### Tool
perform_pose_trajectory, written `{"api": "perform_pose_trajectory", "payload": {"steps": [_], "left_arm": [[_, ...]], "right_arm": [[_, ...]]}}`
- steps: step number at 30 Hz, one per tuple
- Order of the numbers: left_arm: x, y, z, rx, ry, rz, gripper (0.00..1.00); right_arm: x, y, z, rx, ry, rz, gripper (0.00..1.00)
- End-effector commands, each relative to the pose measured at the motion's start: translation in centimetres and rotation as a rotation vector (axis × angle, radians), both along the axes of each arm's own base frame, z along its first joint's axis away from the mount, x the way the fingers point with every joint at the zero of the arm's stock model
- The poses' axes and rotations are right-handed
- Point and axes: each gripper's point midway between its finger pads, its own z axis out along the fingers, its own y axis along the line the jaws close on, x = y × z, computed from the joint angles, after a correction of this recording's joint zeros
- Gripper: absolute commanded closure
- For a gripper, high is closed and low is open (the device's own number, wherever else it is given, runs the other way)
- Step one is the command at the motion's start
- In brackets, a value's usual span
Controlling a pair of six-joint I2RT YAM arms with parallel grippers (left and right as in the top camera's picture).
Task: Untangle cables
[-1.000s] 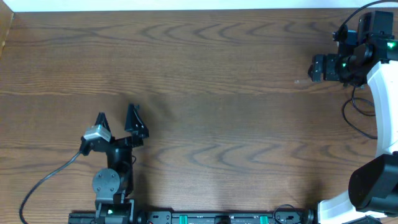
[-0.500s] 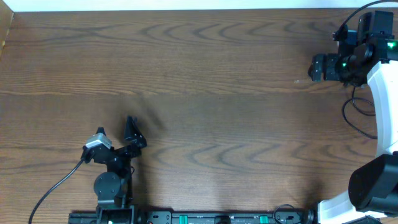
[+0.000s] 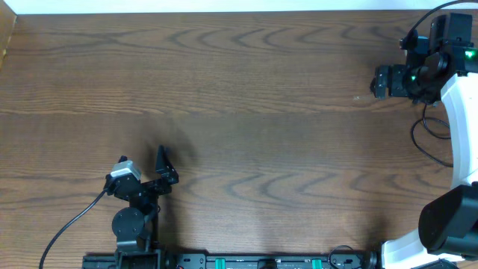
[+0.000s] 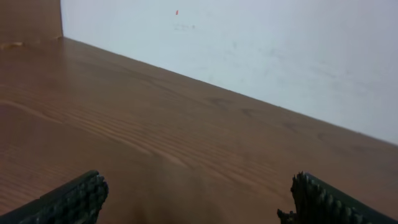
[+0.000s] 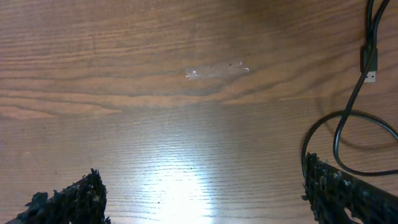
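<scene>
Both claws are hanging wide and empty here: the left gripper [image 4: 198, 198] is low over the near-left part of the table [image 3: 246, 112], jaws spread and nothing between them, and the right gripper [image 5: 202, 196] is out at the far-right corner, released as well. The one task thing I can find is a thin black cable [image 5: 348, 112] at the right edge, just beside the right claw. It lies flat on the wood in one loose open loop, its small rectangular plug [image 5: 370, 68] free at the end. No white cord shows, and no knot, just the black cable crossing over itself, so my read is that little or nothing is left to pull apart, though part of that cord runs out of view. Textures now: the tabletop is brown wood grain, smooth with a soft glare and a faint shiny smear [image 5: 214, 70]. The pads [image 5: 336, 186] are black and knobbly, the cable slim, round and limp. A plain white wall [image 4: 249, 50] sits behind.
</scene>
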Motion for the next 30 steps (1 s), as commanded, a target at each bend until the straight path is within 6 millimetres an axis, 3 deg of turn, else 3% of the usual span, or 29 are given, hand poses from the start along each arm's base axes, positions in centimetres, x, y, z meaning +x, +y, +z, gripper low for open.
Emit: {"api": "perform_pose_trajectory", "payload": {"steps": [1,30], "left_arm": [[-0.15,0.10,-1.72,0.076,0.065,-0.007,0.05],[-0.22,0.81,-1.73,0.072,0.067,0.019,0.05]], "right_arm": [[-0.12,0.02,0.60,-0.002,-0.014,-0.011,0.01],[-0.12,0.02,0.60,-0.002,-0.014,-0.011,0.01]]}}
